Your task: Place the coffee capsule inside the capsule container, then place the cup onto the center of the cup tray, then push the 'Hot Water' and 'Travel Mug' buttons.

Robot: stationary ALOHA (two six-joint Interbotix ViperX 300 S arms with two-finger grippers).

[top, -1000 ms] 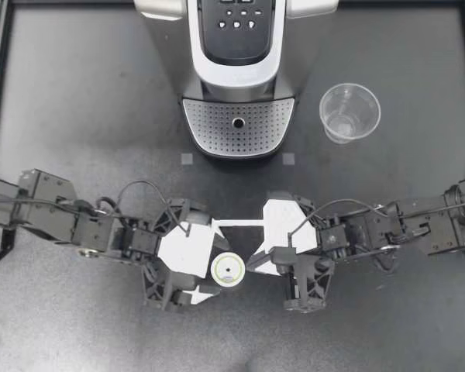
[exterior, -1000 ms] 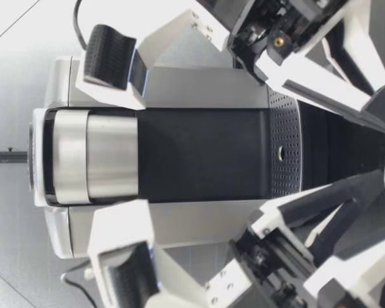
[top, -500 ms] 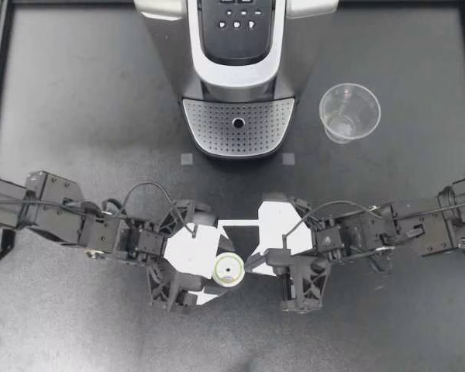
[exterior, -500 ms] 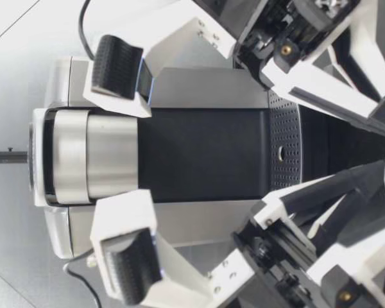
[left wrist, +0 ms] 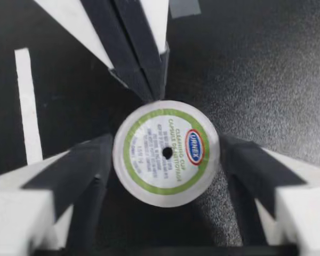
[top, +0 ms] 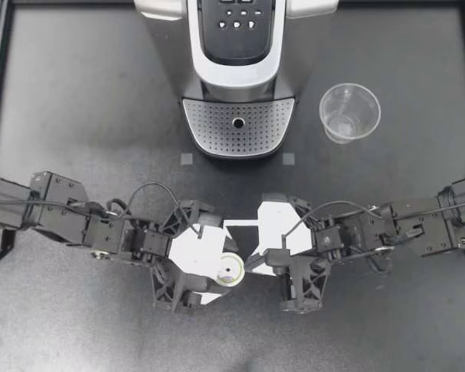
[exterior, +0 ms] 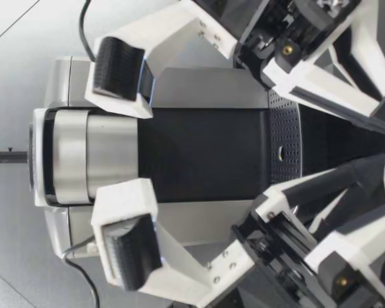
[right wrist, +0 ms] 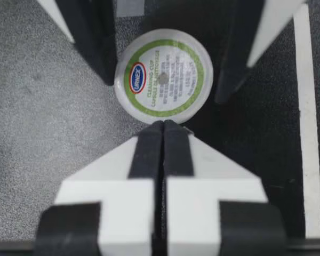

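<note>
My left gripper (top: 224,273) closes around the small round white coffee capsule (top: 229,270). My right gripper (top: 249,266), pinched closed, touches it. The clear plastic cup (top: 349,112), far right, and the small white buttons (top: 239,17) still wait.

The tabletop (top: 70,101) is matt black and finely grainy. The coffee machine (top: 238,77) pairs brushed silvery metal with glossy black plastic. The cup (top: 349,112) is clear, smooth plastic; the coffee capsule (top: 227,270) has a smooth printed lid.

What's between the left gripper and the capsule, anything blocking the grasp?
Nothing visible. The coffee capsule sits between my left gripper's fingers, which seem to touch it on both sides. My right gripper, shut, has its tip at the capsule's rim ahead of the left gripper, outside the closing line.
</note>
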